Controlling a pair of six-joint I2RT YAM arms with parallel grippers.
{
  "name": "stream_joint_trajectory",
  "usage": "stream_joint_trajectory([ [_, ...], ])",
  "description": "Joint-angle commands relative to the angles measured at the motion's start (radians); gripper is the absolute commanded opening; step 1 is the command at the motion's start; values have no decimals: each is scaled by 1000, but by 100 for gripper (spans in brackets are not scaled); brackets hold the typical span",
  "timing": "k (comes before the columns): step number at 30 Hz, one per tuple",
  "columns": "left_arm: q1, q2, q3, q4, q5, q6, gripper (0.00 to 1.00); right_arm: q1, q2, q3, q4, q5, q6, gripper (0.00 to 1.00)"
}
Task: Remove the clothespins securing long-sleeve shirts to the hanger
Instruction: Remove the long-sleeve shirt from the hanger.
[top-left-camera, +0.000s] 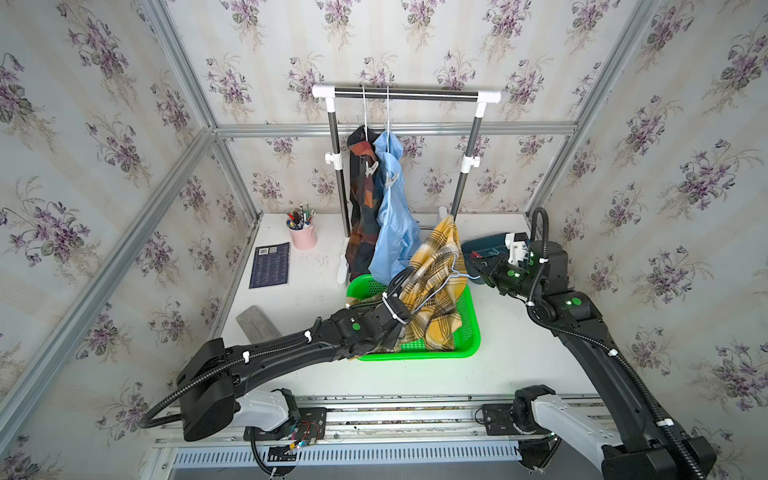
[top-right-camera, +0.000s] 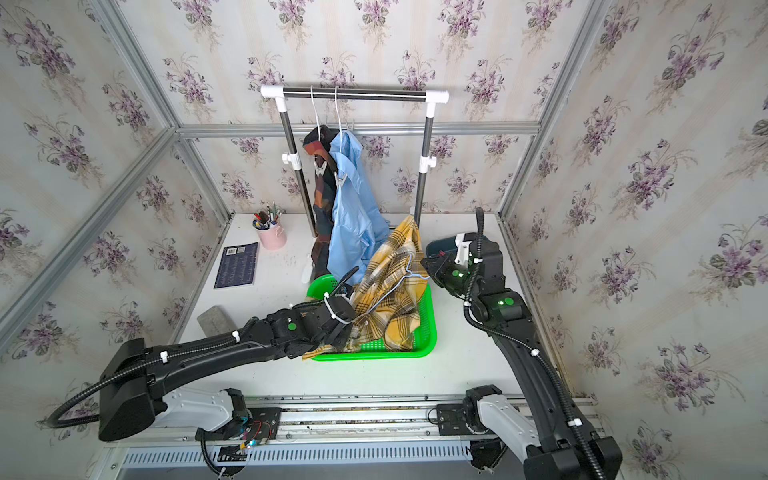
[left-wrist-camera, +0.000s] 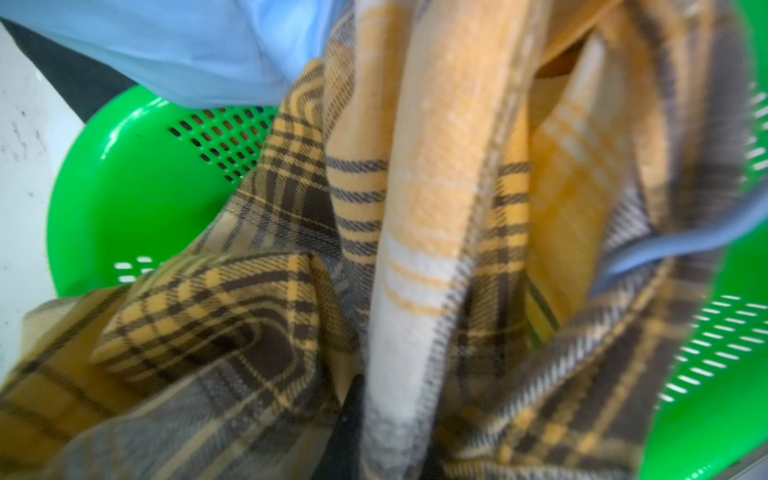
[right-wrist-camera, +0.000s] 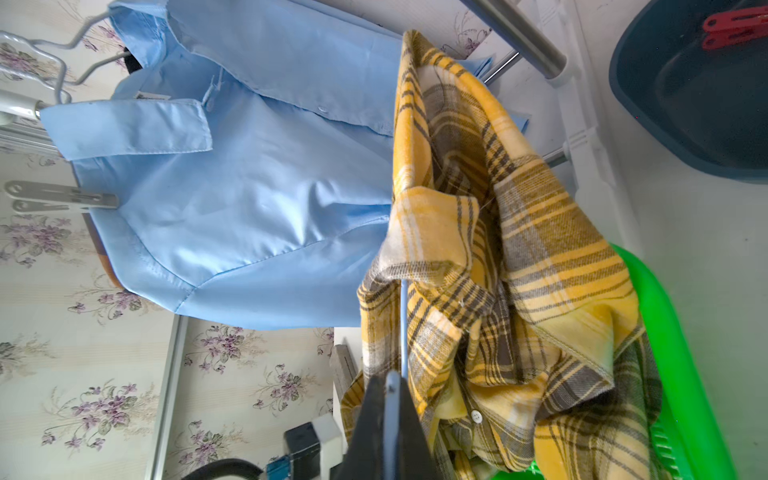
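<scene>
Where the green basket (top-left-camera: 415, 356) sits at the middle of the surface (top-left-camera: 523, 357), the holdings are listed as follows.

1. Yellow plaid shirt (top-left-camera: 436, 282): limp, lower half heaped in the basket, upper half drawn up on a blue wire hanger (right-wrist-camera: 402, 332).
2. Right end effector (right-wrist-camera: 392, 380): jaws pressed together on the hanger's wire (the thin blue rod runs straight out from between the fingertips in the right wrist view). It is poised near the basket's far right corner.
3. Left end effector (top-right-camera: 343, 334): pushed into the yellow cloth at the basket's near left side. Its fingertips are buried in folds, shut on the cloth.
4. Light blue shirt (top-left-camera: 390, 216): hanging from a white hanger (top-left-camera: 388, 108) on the rail (top-left-camera: 407, 94) at the back, its hem reaching the basket's far rim. One translucent grey clothespin (right-wrist-camera: 62, 199) is clipped at the shoulder.
5. Dark plaid shirt (top-left-camera: 361, 199): just beside the blue one, touching it. A second translucent clothespin (top-left-camera: 372, 168) is on its shoulder.
6. Red clothespin (right-wrist-camera: 735, 27): lying loose in a dark blue tub (right-wrist-camera: 706, 124), at the right rear of the surface.
7. Sundries, left side of the surface: pink cup of pens (top-left-camera: 303, 237), dark booklet (top-left-camera: 270, 265), grey block (top-left-camera: 257, 324).
</scene>
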Motion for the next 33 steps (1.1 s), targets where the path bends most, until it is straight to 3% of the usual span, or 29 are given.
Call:
stream_joint_trajectory([
  [1,-19,20,-23,3,-9,-45,13,-34,5,8,138,-41,64,0],
  [16,-157,60,72,77,-32,-69,22,-36,-27,-116,236,-35,143,0],
  [21,-163,82,89,77,-56,-59,22,-22,-44,-133,248,-29,156,0],
  [27,-150,116,49,90,-71,-78,21,-36,-33,-46,205,-46,143,0],
  [33,-101,56,-20,98,-85,-94,21,-119,-54,-24,122,-90,90,0],
])
